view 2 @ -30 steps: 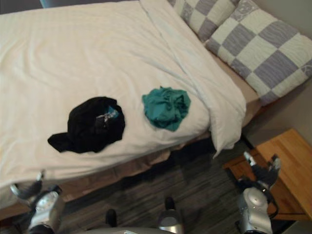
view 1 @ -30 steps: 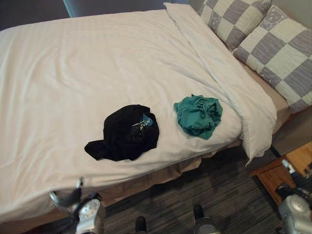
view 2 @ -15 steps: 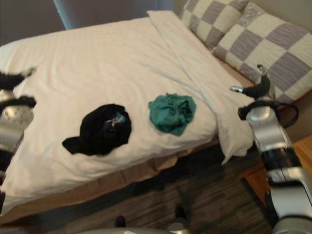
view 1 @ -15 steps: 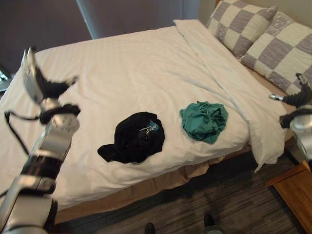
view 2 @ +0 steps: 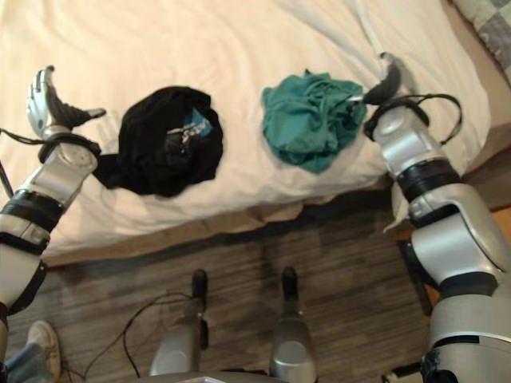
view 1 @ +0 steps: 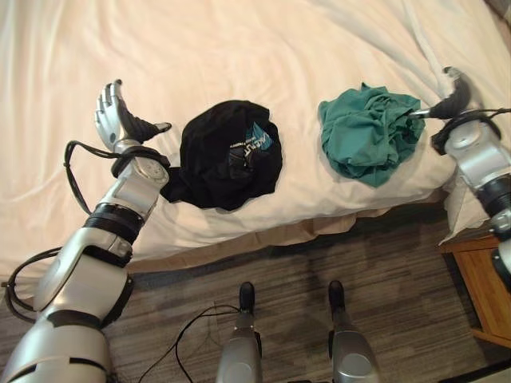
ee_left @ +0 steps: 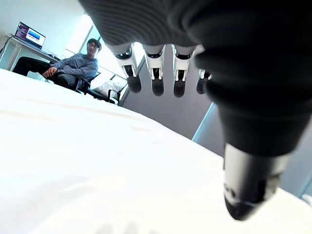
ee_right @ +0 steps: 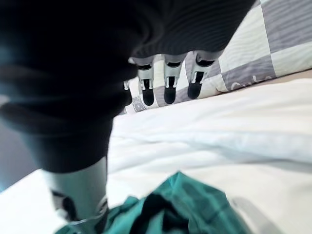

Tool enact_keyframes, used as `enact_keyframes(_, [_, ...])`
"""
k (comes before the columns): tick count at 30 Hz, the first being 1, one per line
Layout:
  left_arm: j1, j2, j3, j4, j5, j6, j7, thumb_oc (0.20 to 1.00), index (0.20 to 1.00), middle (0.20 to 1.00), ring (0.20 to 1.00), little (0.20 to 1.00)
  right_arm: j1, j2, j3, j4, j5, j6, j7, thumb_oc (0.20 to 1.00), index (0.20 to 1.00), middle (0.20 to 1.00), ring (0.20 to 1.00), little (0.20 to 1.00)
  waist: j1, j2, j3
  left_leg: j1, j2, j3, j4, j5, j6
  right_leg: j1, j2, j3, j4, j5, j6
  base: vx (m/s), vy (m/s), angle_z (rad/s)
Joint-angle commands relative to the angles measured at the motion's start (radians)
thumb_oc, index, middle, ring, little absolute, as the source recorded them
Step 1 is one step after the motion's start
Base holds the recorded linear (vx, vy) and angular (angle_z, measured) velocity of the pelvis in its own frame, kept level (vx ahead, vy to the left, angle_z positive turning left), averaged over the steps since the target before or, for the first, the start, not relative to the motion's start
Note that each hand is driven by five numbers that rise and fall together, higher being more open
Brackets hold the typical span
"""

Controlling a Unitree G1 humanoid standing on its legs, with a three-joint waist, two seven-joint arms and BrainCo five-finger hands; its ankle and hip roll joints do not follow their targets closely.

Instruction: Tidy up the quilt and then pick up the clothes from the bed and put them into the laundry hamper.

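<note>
The left hand (view 1: 117,120) hovers over the white quilt (view 1: 239,56) at the near left of the bed, its fingers (ee_left: 152,73) straight and spread, thumb apart, holding nothing. Just beside it to the right lies the black garment (view 1: 227,155), a crumpled heap with a small blue printed patch on top and a loose flap trailing toward the bed edge. Further right, apart from it, sits the teal garment (view 1: 369,134), bunched into a rumpled mound near the quilt's folded-back border. The right hand (view 1: 453,89) hangs at that mound's right side, close to the cloth; its fingers (ee_right: 168,85) are extended and empty, with the teal folds showing below them in the right wrist view. Both garments look light, limp and easily deformed, so they should gather rather than lift as one piece. The raised ridges at the top of each heap seem the best place to pinch, taking care not to catch the quilt beneath.
</note>
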Motion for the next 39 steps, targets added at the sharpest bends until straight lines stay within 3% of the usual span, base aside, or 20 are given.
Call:
enact_keyframes(1, [-0.057,-0.015,-0.012,0.057,0.107,-0.111,0.010,1.000,1.000,1.000,1.000,1.000,-0.130,0.066,0.068,0.003,0.004,0.016,-0.044,1.000,1.000,1.000,1.000,1.000,0.038,-0.041,0.018,-0.018,0.069,0.029,0.082,-0.078,0.004,-0.069,-0.040,0.057,0.069,-0.013,0.031,-0.10,-0.038,0.07])
enact_keyframes(7, [-0.156,-0.110,-0.078,0.035,0.105,-0.189,0.098,1.000,1.000,1.000,1.000,1.000,-0.202,0.219,0.119,0.111,0.047,0.057,-0.115,1.000,1.000,1.000,1.000,1.000,0.040,-0.050,0.079,-0.106,0.085,0.035,0.117,-0.058,-0.003,-0.134,-0.029,0.076,0.071,0.014,0.021,-0.13,-0.069,-0.02])
enact_keyframes(14, [-0.245,-0.203,-0.123,0.007,0.036,-0.189,0.066,1.000,1.000,1.000,1.000,1.000,-0.241,0.294,0.131,0.171,0.053,0.072,-0.101,1.000,1.000,1.000,1.000,1.000,0.027,-0.035,0.127,-0.147,0.072,0.027,0.128,-0.048,-0.008,-0.171,-0.023,0.087,0.076,0.024,0.012,-0.07,-0.005,-0.06])
enact_keyframes(15, [-0.243,-0.214,-0.122,0.004,0.031,-0.186,0.052,0.947,0.947,0.947,0.947,0.947,-0.238,0.302,0.132,0.173,0.055,0.079,-0.100,0.344,0.344,0.344,0.344,0.344,0.026,-0.033,0.127,-0.149,0.071,0.027,0.129,-0.048,-0.008,-0.173,-0.022,0.087,0.076,0.024,0.011,-0.01,0.007,-0.10])
enact_keyframes(16, [-0.230,-0.248,-0.122,0.001,0.029,-0.165,-0.005,0.200,0.200,0.200,0.200,0.200,-0.226,0.325,0.135,0.176,0.047,0.091,-0.088,0.200,0.200,0.200,0.200,0.200,0.023,-0.029,0.127,-0.153,0.067,0.029,0.129,-0.047,-0.007,-0.178,-0.022,0.087,0.075,0.024,0.007,-0.01,0.017,-0.11])
enact_keyframes(20, [-0.183,-0.312,-0.131,0.023,0.048,-0.122,-0.050,0.200,0.200,0.200,0.200,0.200,-0.200,0.366,0.128,0.195,0.017,0.094,-0.084,0.200,0.200,0.200,0.200,0.200,0.014,-0.018,0.127,-0.145,0.064,0.043,0.128,-0.046,-0.003,-0.177,-0.025,0.090,0.080,0.019,0.003,0.00,0.036,-0.06])
enact_keyframes(29, [-0.119,-0.369,-0.092,0.105,0.016,-0.133,-0.038,0.200,0.200,0.200,0.200,0.200,-0.172,0.394,0.111,0.203,0.040,0.047,-0.104,0.200,0.200,0.200,0.200,0.200,-0.004,-0.005,0.127,-0.114,0.062,0.079,0.118,-0.042,-0.001,-0.157,-0.032,0.100,0.078,0.014,-0.003,0.01,0.042,-0.08])
enact_keyframes(31, [-0.104,-0.367,-0.079,0.095,-0.010,-0.170,-0.008,0.200,0.200,0.200,0.200,0.200,-0.159,0.389,0.097,0.186,0.090,0.017,-0.128,0.200,0.200,0.200,0.200,0.200,-0.005,-0.004,0.127,-0.105,0.061,0.082,0.114,-0.043,-0.001,-0.150,-0.034,0.100,0.075,0.011,-0.004,0.01,0.036,-0.05])
enact_keyframes(34, [-0.050,-0.340,-0.018,0.011,-0.090,-0.304,0.077,0.200,0.200,0.200,0.200,0.200,-0.094,0.359,0.023,0.101,0.200,-0.126,-0.161,0.200,0.200,0.200,0.200,0.200,-0.002,-0.004,0.127,-0.065,0.054,0.081,0.103,-0.053,0.000,-0.113,-0.041,0.092,0.064,0.001,-0.006,0.00,0.000,0.00])
enact_keyframes(37, [0.113,-0.279,0.152,-0.247,-0.156,-0.437,0.095,0.200,0.200,0.200,0.200,0.200,0.097,0.310,-0.149,-0.181,0.302,-0.300,-0.189,0.200,0.200,0.200,0.200,0.200,0.009,-0.008,0.092,0.008,0.054,0.073,0.069,-0.063,0.002,-0.049,-0.040,0.071,0.050,-0.021,-0.014,0.07,0.004,0.06])
enact_keyframes(38, [0.124,-0.278,0.158,-0.257,-0.161,-0.467,0.107,0.200,0.200,0.200,0.200,0.200,0.109,0.309,-0.155,-0.192,0.312,-0.320,-0.194,0.200,0.200,0.200,0.200,0.200,0.009,-0.008,0.089,0.012,0.054,0.073,0.067,-0.064,0.002,-0.045,-0.040,0.070,0.049,-0.022,-0.014,0.09,-0.001,0.06])
enact_keyframes(39, [0.203,-0.277,0.221,-0.379,-0.174,-0.476,0.100,0.200,0.200,0.200,0.200,0.200,0.213,0.305,-0.224,-0.328,0.316,-0.333,-0.207,0.200,0.200,0.200,0.200,0.200,0.008,-0.012,0.069,0.033,0.057,0.072,0.060,-0.069,0.003,-0.025,-0.037,0.063,0.048,-0.029,-0.017,0.05,0.003,0.08])
